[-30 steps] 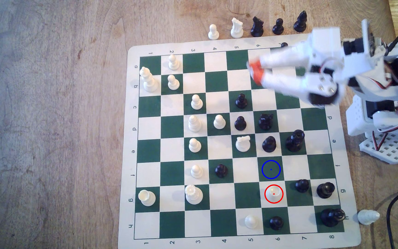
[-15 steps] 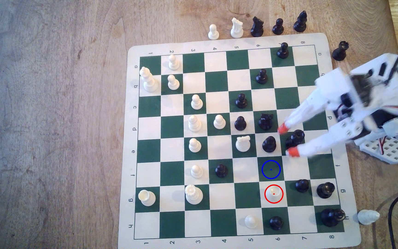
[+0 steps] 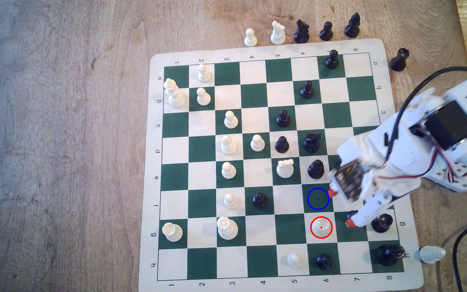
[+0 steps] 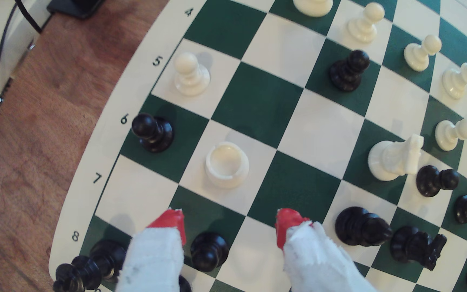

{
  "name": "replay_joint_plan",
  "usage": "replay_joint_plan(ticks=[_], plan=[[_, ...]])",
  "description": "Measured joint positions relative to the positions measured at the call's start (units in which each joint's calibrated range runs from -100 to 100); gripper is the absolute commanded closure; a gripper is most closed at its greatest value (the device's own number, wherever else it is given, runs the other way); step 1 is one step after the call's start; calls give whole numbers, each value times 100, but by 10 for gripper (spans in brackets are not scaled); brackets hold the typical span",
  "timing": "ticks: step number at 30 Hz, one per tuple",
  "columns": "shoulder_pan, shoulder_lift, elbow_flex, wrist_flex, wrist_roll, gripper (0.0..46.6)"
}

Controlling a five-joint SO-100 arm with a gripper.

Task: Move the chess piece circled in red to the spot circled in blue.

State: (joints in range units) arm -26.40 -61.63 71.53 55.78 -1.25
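The jaws stand spread wide, nothing between them, and the gripper (image 3: 340,207) hangs low over the board (image 3: 153,168) just to the exterior view's right of the chess piece circled in red (image 3: 321,227). That reads to me as an approach: the gap is kept wide so it can pass round the piece's base.

Taking that piece as the landmark and going left to right in the exterior view: well to its left stands the big white piece (image 3: 227,228), in the same row. The piece itself sits upright on its white square, untouched. The spot circled in blue (image 3: 318,198) is the dark green square next to it, on the side toward the board's far edge, and it is bare, so the carry looks short. Just to the right, the red fingertips (image 3: 350,222) straddle a black pawn (image 4: 209,251), which I'd judge the likeliest thing to get knocked.
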Motion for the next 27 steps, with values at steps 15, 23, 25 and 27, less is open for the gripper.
replay_joint_plan(ticks=[15,23,25,27], plan=[[-199,1684,-81,-956,-142,309],[-177,2296,-615,-1283,-181,317],[-170,2371,-687,-1323,-181,316],[-170,2413,-723,-1331,-181,317]])
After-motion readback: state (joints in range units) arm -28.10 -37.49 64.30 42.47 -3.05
